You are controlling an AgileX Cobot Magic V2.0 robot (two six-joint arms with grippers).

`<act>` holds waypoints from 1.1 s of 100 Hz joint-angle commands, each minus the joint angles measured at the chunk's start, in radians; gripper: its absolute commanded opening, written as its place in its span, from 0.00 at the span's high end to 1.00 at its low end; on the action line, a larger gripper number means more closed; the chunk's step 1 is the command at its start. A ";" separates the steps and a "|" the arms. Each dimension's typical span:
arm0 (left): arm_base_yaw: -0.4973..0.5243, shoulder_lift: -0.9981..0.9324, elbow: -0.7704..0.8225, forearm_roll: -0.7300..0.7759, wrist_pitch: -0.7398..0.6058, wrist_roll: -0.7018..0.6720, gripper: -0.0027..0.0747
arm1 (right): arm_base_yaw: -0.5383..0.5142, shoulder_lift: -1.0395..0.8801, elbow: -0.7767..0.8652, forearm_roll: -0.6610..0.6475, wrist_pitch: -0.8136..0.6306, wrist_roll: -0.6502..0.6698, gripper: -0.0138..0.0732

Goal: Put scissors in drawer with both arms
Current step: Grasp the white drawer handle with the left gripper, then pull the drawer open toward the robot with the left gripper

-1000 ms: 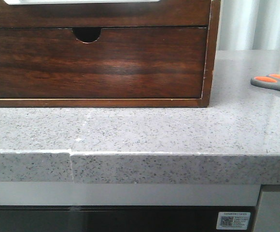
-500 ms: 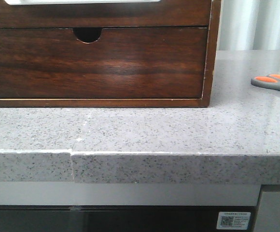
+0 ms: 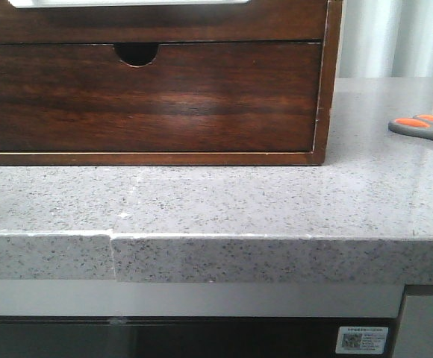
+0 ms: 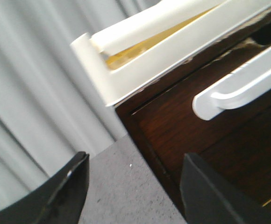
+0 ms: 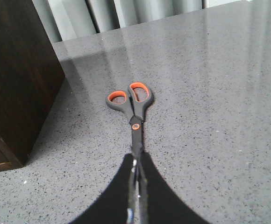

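Note:
The scissors [image 5: 131, 100], with grey handles and orange-lined loops, lie on the grey counter to the right of the wooden chest. They also show at the right edge of the front view [image 3: 425, 128]. My right gripper [image 5: 135, 161] is shut on the scissors' blades, and the handles point away from it. The drawer [image 3: 164, 22] is the plain dark-brown front above the notched one, with a white bar handle below its top edge. My left gripper [image 4: 134, 158] is open and empty over the counter by the chest's corner. Neither gripper shows in the front view.
The notched drawer front [image 3: 149, 97] fills the chest's lower part. In the left wrist view a white bar handle [image 4: 238, 88] sits on a dark front, under a white tray [image 4: 140, 70]. The speckled counter [image 3: 216, 201] has its front edge close. Grey curtains hang behind.

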State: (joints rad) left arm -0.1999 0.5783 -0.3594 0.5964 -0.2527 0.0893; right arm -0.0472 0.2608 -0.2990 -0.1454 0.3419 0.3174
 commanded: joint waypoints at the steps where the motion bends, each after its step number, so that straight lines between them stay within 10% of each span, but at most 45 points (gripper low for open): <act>1: -0.055 0.068 -0.063 0.129 -0.101 -0.005 0.45 | 0.001 0.018 -0.026 -0.006 -0.076 -0.001 0.91; 63: -0.285 0.453 -0.325 0.498 -0.033 -0.003 0.46 | 0.001 0.018 -0.026 -0.006 -0.076 -0.001 0.91; 110: -0.285 0.537 -0.365 0.598 0.069 -0.003 0.72 | 0.001 0.018 -0.026 -0.006 -0.076 -0.001 0.91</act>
State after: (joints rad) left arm -0.4781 1.1199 -0.6944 1.2064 -0.2049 0.0914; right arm -0.0472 0.2608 -0.2990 -0.1454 0.3419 0.3197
